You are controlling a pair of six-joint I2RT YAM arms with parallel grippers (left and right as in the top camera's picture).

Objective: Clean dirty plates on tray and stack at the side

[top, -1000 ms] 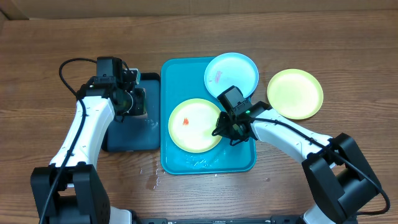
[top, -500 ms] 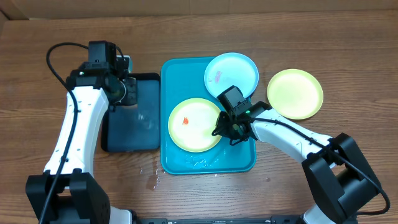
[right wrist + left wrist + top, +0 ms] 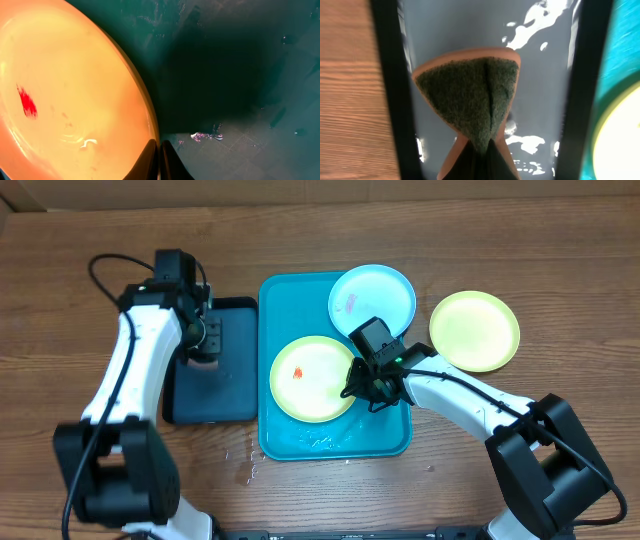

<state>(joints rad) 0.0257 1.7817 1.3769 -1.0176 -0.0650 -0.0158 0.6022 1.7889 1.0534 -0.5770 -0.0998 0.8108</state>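
Nearest the arm bases, wet patches are seen on the floor of the turquoise tray (image 3: 300,442). Just beyond them, a yellow-green plate (image 3: 312,380) marked with a red smear (image 3: 298,374) lies flat in the tray's near half. Its right rim is pinched by the right end effector (image 3: 354,392), which is closed down fully on the thin edge.

Level with it to the left, a folded sponge (image 3: 470,100) is clamped in the left end effector (image 3: 205,345), green scouring face outward, above the wet dark tray (image 3: 225,395).

The coming wipe is judged to turn on one relation. The smeared plate lies to the right of the sponge and slightly nearer, with the rims of both trays between them. The left arm is therefore the one to be brought across.

Farther back, a light blue plate (image 3: 372,298) with a pink smear (image 3: 351,304) overhangs the tray's far right corner. A second yellow-green plate (image 3: 474,330) rests apart on the counter (image 3: 80,260).
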